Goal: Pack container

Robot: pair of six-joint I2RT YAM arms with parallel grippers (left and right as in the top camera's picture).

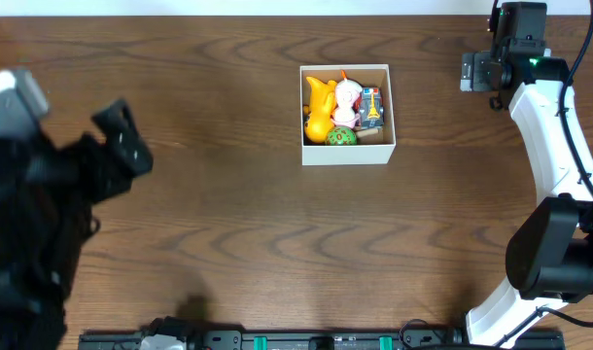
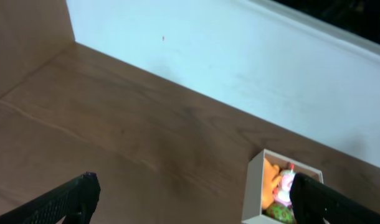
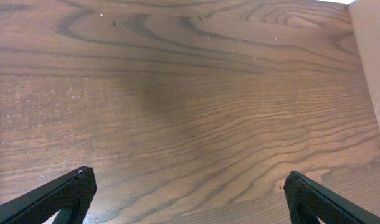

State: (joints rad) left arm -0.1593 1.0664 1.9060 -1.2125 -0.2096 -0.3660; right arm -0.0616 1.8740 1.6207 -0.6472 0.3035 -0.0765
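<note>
There is one box [image 1: 347, 154] on the table [image 1: 228, 214], a little right of the middle and toward the far side. It is open on top, white outside, brown inside. In it I count four toys, close together: one yellow toy [image 1: 319, 109], one white and pink figure [image 1: 347, 97], one green ball [image 1: 341, 136] and one blue and red toy [image 1: 372, 107].

I have two claws. My left claw [image 2: 193, 186] is wide apart and holds nothing; it is above the table's left side, and its camera sees the box [image 2: 255, 186] ahead. My right claw [image 3: 189, 180] is also wide apart, holding nothing, over bare wood near the far right corner, well apart from the box.
</note>
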